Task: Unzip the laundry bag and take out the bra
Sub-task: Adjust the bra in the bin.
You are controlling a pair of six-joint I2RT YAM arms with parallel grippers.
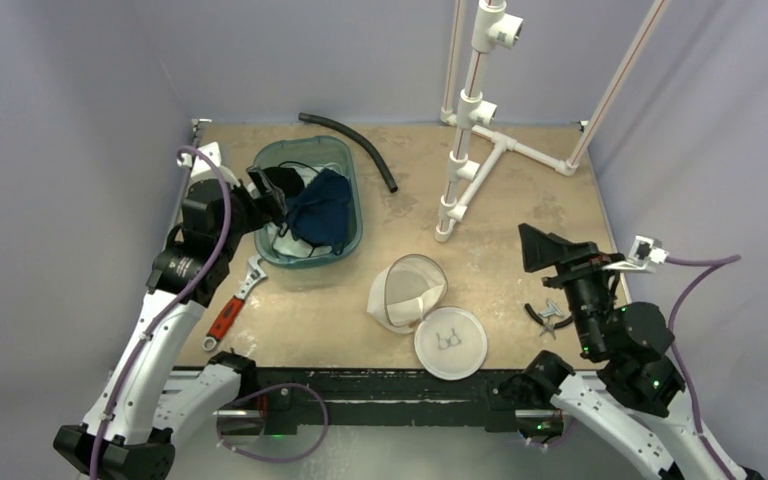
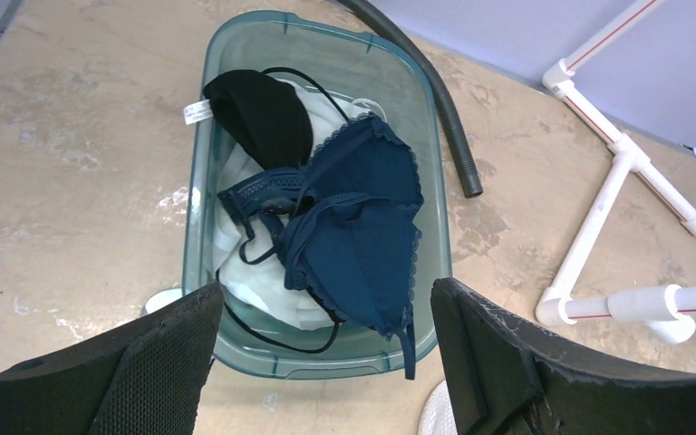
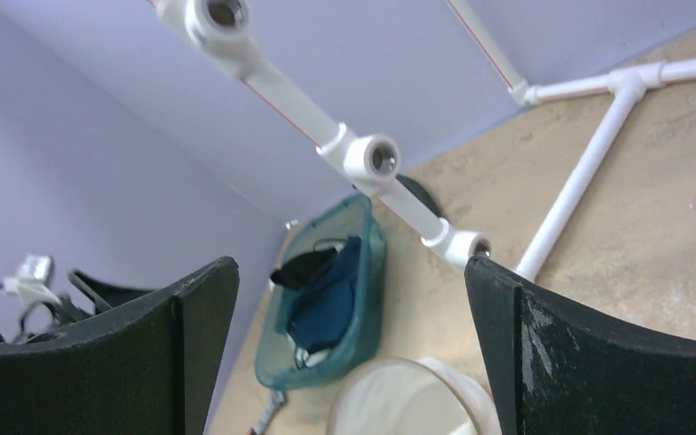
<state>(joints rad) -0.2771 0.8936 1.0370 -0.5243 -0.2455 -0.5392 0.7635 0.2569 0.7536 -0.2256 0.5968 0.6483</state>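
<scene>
1. Over the left side of the tub: the left gripper, fingers spread wide, gripping nothing.
2. Straight below that gripper, inside the tub: the blue bra, draped over white cloth, one strap hanging over the near rim; next to it, toward the far end, a black bra.
3. Well apart from the left gripper, near the table's front edge: the laundry bag, unzipped and gaping, with its round lid flat just beside it.
4. Raised over the right side, right of the bag and apart from it: the right gripper, likewise spread wide and empty.
5. Underneath it all, a mottled tan table, with a red-handled wrench, pliers, a black hose and a white pipe frame.
6. Around three sides, pale purple walls.
</scene>
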